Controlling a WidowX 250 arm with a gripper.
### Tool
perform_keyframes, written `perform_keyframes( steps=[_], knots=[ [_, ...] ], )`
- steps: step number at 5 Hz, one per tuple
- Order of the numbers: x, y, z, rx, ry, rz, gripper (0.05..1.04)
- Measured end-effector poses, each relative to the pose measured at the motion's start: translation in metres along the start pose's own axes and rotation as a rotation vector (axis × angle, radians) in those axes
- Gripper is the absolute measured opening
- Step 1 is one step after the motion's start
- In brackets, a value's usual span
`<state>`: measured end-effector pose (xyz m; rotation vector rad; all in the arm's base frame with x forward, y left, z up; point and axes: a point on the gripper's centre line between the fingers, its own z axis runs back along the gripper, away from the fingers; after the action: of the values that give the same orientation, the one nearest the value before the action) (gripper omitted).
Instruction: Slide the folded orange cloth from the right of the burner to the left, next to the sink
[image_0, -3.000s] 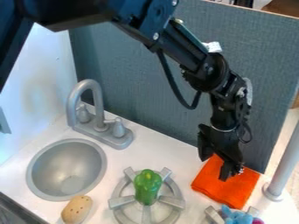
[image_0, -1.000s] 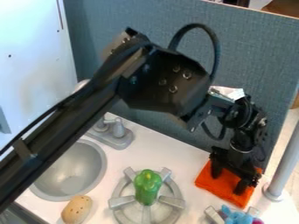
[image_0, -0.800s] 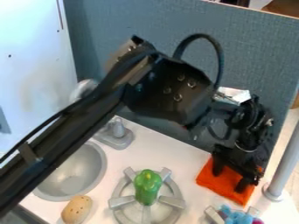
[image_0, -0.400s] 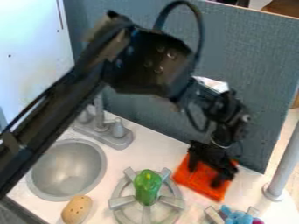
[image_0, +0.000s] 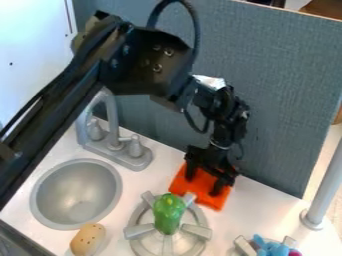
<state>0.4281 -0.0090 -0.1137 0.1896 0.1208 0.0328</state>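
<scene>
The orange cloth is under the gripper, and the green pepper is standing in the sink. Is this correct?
Not quite. The camera view shows the green pepper on the burner, not in the sink. The orange cloth is under the gripper, as you say.

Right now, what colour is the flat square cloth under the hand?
The flat square cloth is bright orange, best seen in the camera view.
</scene>
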Motion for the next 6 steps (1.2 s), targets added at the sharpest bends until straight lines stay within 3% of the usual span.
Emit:
perform_keyframes(
  steps=[2,3,4,5,6],
  knots=[
    [-0.021,0.038,-0.009,-0.008,0.070,0.088,1.003],
    [-0.034,0.060,-0.011,0.005,0.092,0.130,1.003],
    [-0.048,0.087,-0.019,-0.014,0.099,0.167,1.003],
    [-0.050,0.091,-0.007,-0.009,0.052,0.163,1.003],
    [-0.052,0.088,0.010,-0.046,-0.032,0.140,1.001]
  ],
)
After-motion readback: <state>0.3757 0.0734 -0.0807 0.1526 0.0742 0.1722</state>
